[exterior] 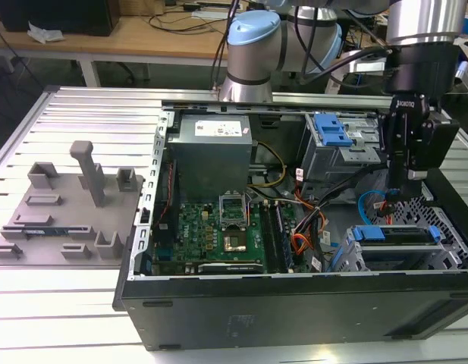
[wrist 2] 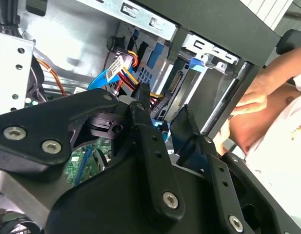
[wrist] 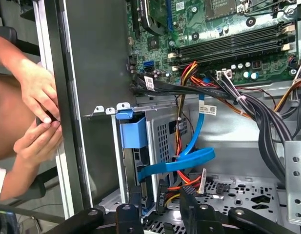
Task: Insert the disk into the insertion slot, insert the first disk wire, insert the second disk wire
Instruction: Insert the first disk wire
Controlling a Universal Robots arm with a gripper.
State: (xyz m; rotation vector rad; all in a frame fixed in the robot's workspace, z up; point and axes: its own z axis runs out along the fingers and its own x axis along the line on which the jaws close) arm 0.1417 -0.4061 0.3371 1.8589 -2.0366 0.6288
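Lower right of the exterior view | disk [exterior: 397, 249] seated in the insertion slot [exterior: 455, 256], we judge | blue data wire [wrist: 189, 158] reaches it; red-yellow power wire [wrist: 179, 146] unclear to us | end effector [exterior: 391, 200] half-open, empty, near both wires.

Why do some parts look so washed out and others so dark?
In the exterior view the ribbed table glares white nearest the camera; in the second wrist view the metal wall is washed out behind the black tool; the first wrist view looks evenly lit.

White sticker [exterior: 221, 130] on power supply [exterior: 211, 163], tag [wrist: 207, 109] on blue cable [wrist: 189, 161]: print unreadable.
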